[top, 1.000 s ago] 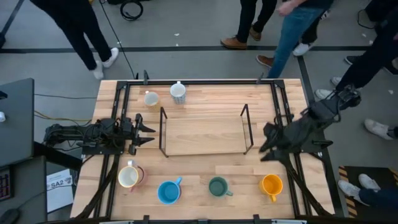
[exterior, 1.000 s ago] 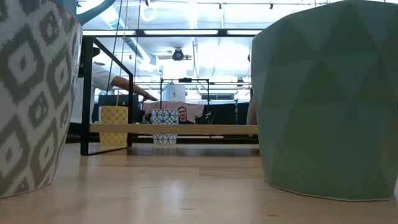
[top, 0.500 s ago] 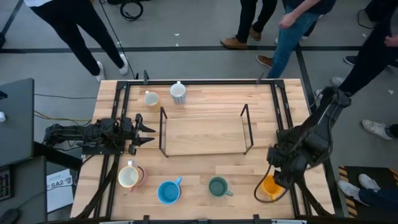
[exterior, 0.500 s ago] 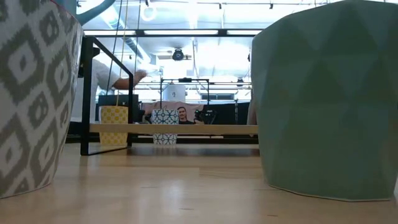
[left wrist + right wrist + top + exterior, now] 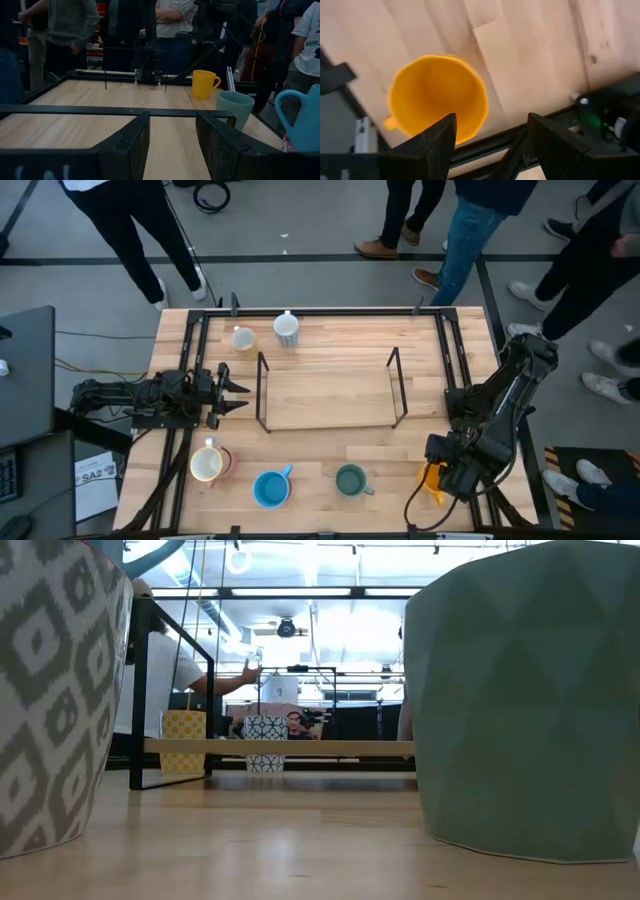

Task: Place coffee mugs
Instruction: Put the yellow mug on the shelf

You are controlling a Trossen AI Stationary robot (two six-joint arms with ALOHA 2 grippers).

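Our right pincer hangs right above the orange mug at the near right corner of the worktop, fingers spread wide and holding nothing. The mug stands upright with its mouth facing the pincer, just off to one side of the gap, handle poking out away from the fingers. The left pincer waits partly open, parked at the left edge and way farther off, so we'd say the right arm has this one.

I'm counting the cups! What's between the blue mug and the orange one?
In the high view, the dark green mug stands between the blue mug and the orange mug, along the table's near edge. The right claw hangs over the orange one.
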